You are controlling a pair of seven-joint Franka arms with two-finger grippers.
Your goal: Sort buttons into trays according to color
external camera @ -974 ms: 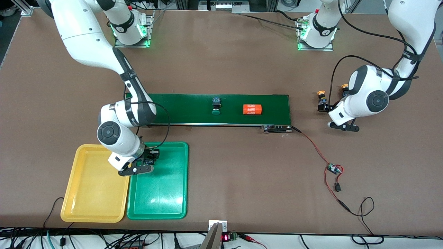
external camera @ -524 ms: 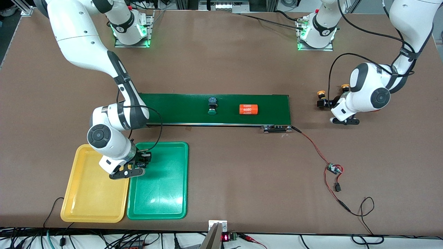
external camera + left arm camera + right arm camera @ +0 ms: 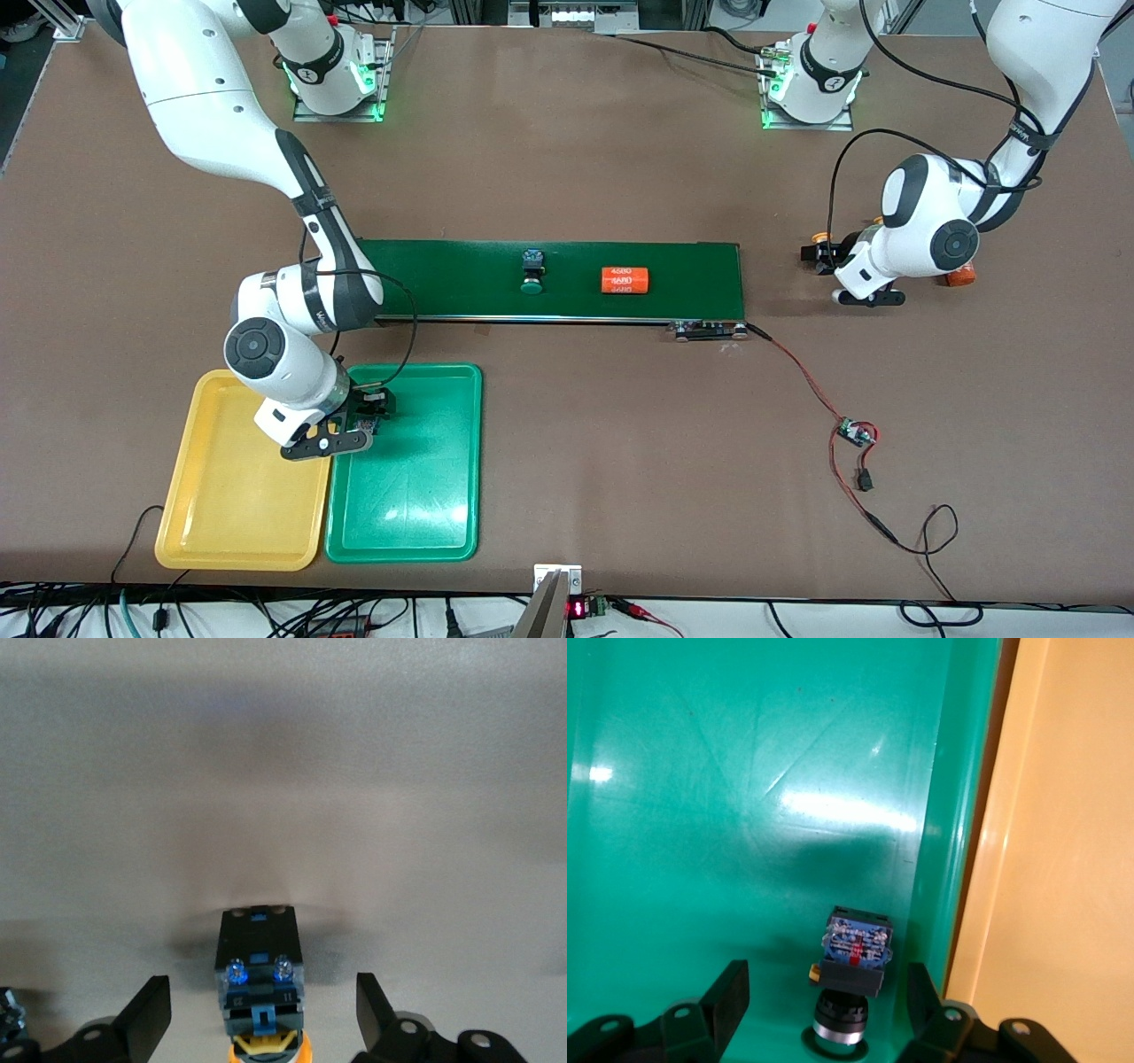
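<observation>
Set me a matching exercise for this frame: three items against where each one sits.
Items:
1. yellow-capped button, between the open left tool fingers
2. second button, between the open right tool fingers
3. orange cylinder

Places:
A. on the conveyor belt
B. in the green tray
C. on the bare table

Pairs: 1-C, 2-B, 3-A

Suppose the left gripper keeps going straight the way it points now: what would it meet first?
Probably the yellow-capped button on the table: it lies between the open fingers of the left gripper, which touch nothing. Depth is unclear, so the bare table could come first.
</observation>
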